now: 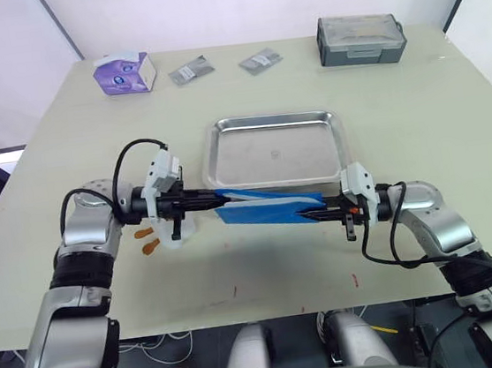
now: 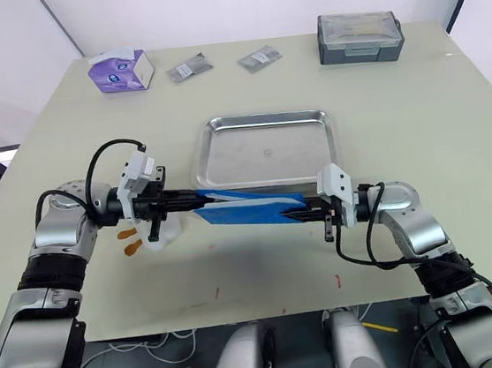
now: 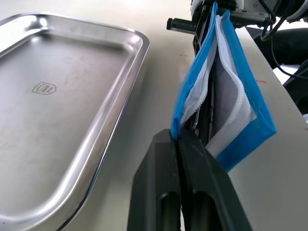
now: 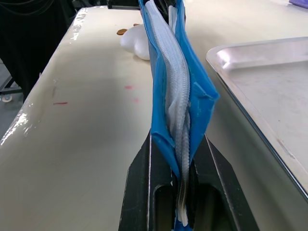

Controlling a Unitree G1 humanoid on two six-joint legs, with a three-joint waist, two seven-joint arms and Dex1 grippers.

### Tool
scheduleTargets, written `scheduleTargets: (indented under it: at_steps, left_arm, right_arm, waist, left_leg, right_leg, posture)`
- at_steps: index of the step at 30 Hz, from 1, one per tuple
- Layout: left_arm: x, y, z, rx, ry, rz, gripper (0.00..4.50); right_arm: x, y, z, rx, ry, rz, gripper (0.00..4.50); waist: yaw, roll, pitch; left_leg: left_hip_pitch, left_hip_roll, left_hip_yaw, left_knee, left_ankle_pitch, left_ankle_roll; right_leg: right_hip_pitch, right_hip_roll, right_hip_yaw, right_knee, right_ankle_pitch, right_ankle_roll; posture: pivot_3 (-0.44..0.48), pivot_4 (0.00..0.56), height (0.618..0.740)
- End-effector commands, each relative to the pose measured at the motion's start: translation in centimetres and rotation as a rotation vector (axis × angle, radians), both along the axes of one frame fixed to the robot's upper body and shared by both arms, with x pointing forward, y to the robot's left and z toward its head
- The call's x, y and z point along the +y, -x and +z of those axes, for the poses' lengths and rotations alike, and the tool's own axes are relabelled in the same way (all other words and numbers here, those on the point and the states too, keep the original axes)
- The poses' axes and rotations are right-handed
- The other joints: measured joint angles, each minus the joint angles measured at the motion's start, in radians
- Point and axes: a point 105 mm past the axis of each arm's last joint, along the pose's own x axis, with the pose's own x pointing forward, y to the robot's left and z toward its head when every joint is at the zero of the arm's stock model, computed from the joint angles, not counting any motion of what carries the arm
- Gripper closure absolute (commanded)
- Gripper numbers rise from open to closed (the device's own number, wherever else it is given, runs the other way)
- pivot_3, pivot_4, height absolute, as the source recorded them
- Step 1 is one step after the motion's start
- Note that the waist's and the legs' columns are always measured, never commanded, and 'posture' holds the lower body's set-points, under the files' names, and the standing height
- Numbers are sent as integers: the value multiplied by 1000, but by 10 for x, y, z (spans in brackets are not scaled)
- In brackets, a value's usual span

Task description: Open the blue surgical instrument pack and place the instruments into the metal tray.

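Note:
The blue surgical instrument pack (image 1: 266, 204) hangs stretched between my two grippers, just above the table in front of the metal tray's (image 1: 223, 142) near rim. My left gripper (image 1: 216, 198) is shut on the pack's left end. My right gripper (image 1: 312, 215) is shut on its right end. In the left wrist view the pack (image 3: 240, 120) gapes along its white zipper and shows pale grey lining. The right wrist view has the pack (image 4: 168, 72) edge-on beside the tray (image 4: 269, 77). The instruments are hidden inside the pack. The tray holds nothing.
A purple tissue box (image 1: 124, 73), two small grey packets (image 1: 190, 70) and a grey lidded box (image 1: 360, 39) line the table's far edge. A small white object with orange pieces (image 1: 167, 233) lies under my left gripper. The table's near edge is close below both arms.

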Motion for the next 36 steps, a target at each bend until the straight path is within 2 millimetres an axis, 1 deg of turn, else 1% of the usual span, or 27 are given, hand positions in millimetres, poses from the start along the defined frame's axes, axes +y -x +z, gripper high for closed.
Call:
scheduleTargets:
  at_steps: [1,3,7,9,10,11,12,13,14,15,16,17,18,22,24,27,30,31,33,34,36]
  left_arm:
    - [-6,10,6,-9,15,-79,4354]
    - [-6,13,4,5,15,-85,4354]
    - [-9,19,0,40,22,-98,4354]
    - [-10,21,-4,51,19,-99,4500]
    - [-10,22,-6,54,17,-98,4500]
    - [-10,23,-7,55,15,-97,4500]
    - [-10,23,-8,56,14,-95,4500]
    - [-9,23,-9,59,11,-92,4500]
    - [-9,24,-10,60,8,-90,4500]
    - [-9,24,-11,61,7,-87,4500]
    - [-9,24,-11,59,9,-84,4500]
    - [-9,23,-11,56,13,-77,4500]
    - [-9,23,-10,54,16,-72,4500]
    - [-9,23,-12,56,15,-63,4500]
    - [-9,23,-13,57,14,-60,4500]
    - [-9,22,-14,58,13,-58,4500]
    - [-11,20,-15,56,12,-57,4500]
    - [-12,20,-16,55,11,-56,4500]
    - [-13,19,-17,52,9,-56,4500]
    - [-14,18,-17,50,9,-54,4500]
    - [-14,16,-19,43,10,-44,4500]
  right_arm:
    - [3,3,11,-35,-21,21,4500]
    - [3,4,11,-28,-24,23,4500]
    - [-1,13,13,20,-19,53,4500]
    - [-3,17,13,30,-16,52,3751]
    - [-5,18,13,31,-12,48,3514]
    - [-6,19,13,32,-10,45,3110]
    - [-8,19,14,29,-6,39,2598]
    - [-10,19,14,25,-1,29,2382]
    - [-13,20,14,26,5,24,1829]
    - [-15,21,15,25,10,21,1513]
    - [-17,23,16,23,13,18,889]
    - [-19,23,18,12,14,9,605]
    - [-23,24,21,12,13,5,35]
    - [-34,34,44,43,-35,4,11]
    - [-33,41,60,74,-72,28,11]
    - [-31,47,76,101,-121,50,11]
    - [-27,45,85,124,-160,45,11]
    - [-25,43,81,132,-156,31,518]
    - [-24,41,73,138,-131,17,938]
    - [-22,42,66,153,-115,11,1512]
    - [-21,43,46,186,-70,-9,2173]
  waist:
    - [0,0,0]
    - [0,0,0]
    - [0,0,0]
    - [0,0,0]
    - [1,0,0]
    - [1,0,0]
    - [1,0,0]
    - [1,0,0]
    - [1,0,0]
    - [1,0,0]
    - [1,0,0]
    - [1,0,0]
    - [1,0,0]
    - [1,0,0]
    - [2,0,0]
    - [1,0,0]
    - [1,0,0]
    - [1,0,0]
    - [2,0,0]
    - [4,0,0]
    - [7,0,0]
  left_leg:
    - [0,0,0,0,0,0]
    - [0,0,0,0,0,0]
    - [0,0,0,0,0,0]
    - [0,0,0,0,0,0]
    - [0,0,0,0,0,0]
    - [0,0,0,0,0,0]
    - [0,0,0,0,0,0]
    - [0,0,0,0,0,0]
    - [0,0,0,0,0,0]
    - [0,0,0,0,0,0]
    - [0,0,0,0,0,0]
    - [0,0,0,0,0,0]
    - [0,0,0,0,0,0]
    - [0,0,0,0,0,0]
    - [0,0,0,0,0,0]
    - [0,0,-1,0,0,0]
    - [0,0,-1,0,0,0]
    - [0,0,-1,0,0,0]
    - [0,0,-1,0,0,0]
    - [0,0,-1,0,0,0]
    - [-1,-1,-1,0,0,0]
  right_leg:
    - [0,0,0,0,0,0]
    - [0,0,0,0,0,0]
    - [0,0,0,0,0,0]
    - [0,0,0,0,0,0]
    - [0,0,0,0,0,0]
    - [0,0,0,0,0,0]
    - [0,0,0,0,0,0]
    - [0,0,0,0,0,0]
    - [0,0,0,0,0,0]
    - [0,0,0,0,0,0]
    - [0,0,0,0,0,0]
    - [0,0,0,0,0,0]
    - [0,0,0,0,0,0]
    - [0,0,0,0,0,0]
    - [0,0,0,0,0,0]
    - [0,0,0,0,0,0]
    - [0,0,0,0,0,0]
    - [0,0,0,0,0,0]
    - [0,0,0,-1,0,0]
    - [0,0,0,-1,0,0]
    - [1,0,-1,-2,0,0]
  posture:
    - [0,150,731]
    - [0,150,731]
    - [0,150,731]
    - [0,150,731]
    - [0,150,731]
    - [0,150,731]
    - [0,150,731]
    - [0,150,731]
    - [0,150,731]
    - [0,150,731]
    - [0,150,731]
    - [0,150,731]
    - [0,150,731]
    - [0,150,731]
    - [0,150,731]
    - [0,150,731]
    - [0,150,731]
    - [0,150,731]
    - [0,150,731]
    - [0,150,731]
    - [0,150,731]
